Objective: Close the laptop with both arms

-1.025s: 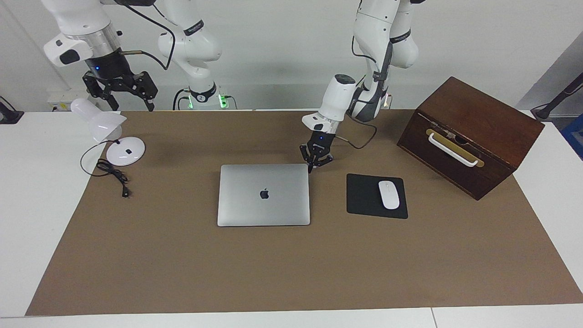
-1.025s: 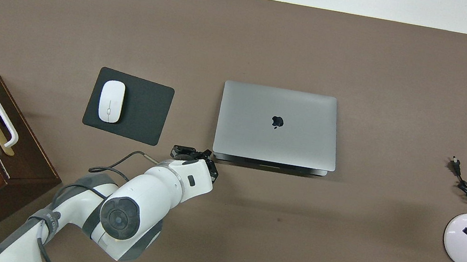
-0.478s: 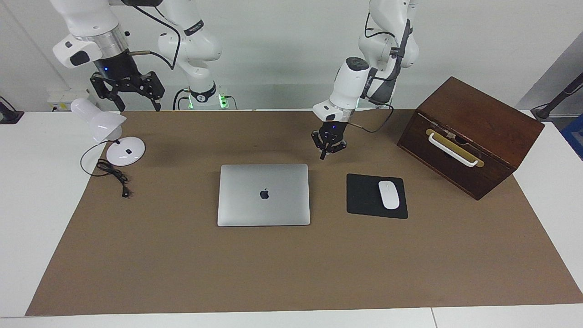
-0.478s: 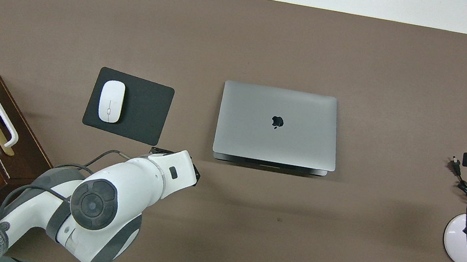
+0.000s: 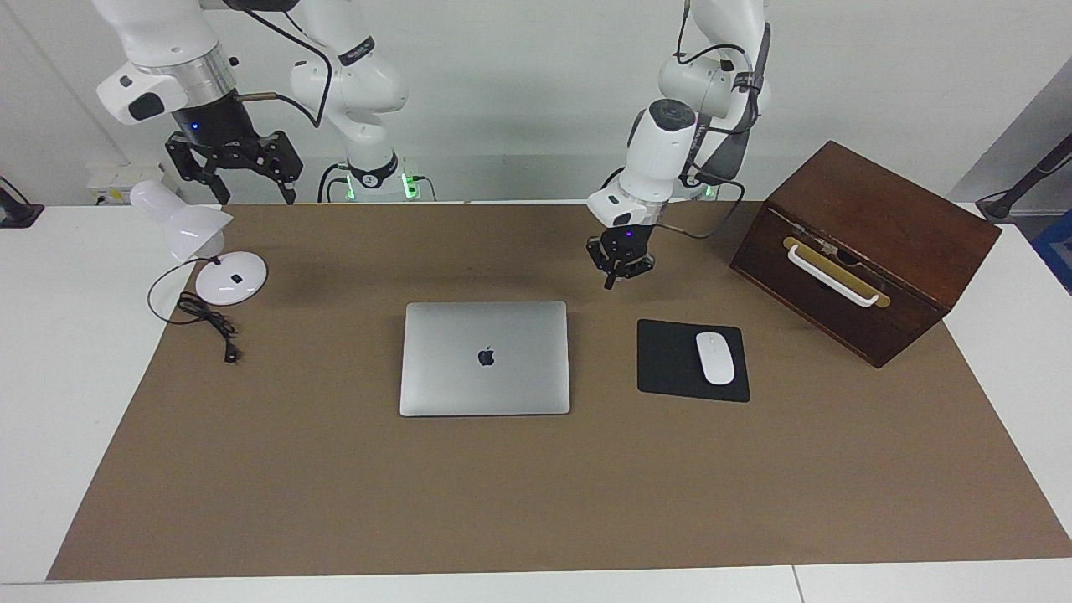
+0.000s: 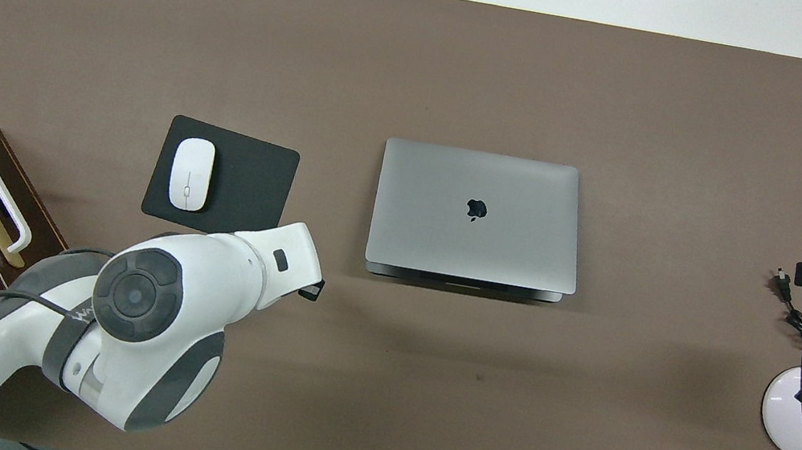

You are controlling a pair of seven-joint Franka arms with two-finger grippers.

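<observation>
A white bench (image 5: pixel 50 377) carries a brown mat (image 5: pixel 536 486); centred on it lies the closed laptop (image 5: pixel 485 358), with a mousepad (image 5: pixel 670 360) at 3 o'clock in the facing view.

The left gripper (image 5: pixel 610 284) hangs low, pointing down, jaws closed — the right gripper (image 5: pixel 249 194) waits high at ten o'clock, jaws spread wide.

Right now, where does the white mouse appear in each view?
Facing view: the white mouse lies on the black mousepad, toward the left arm's end.
Overhead view: the same mouse, on the mousepad.
Shared landmark: the closed laptop beside the mousepad.
</observation>
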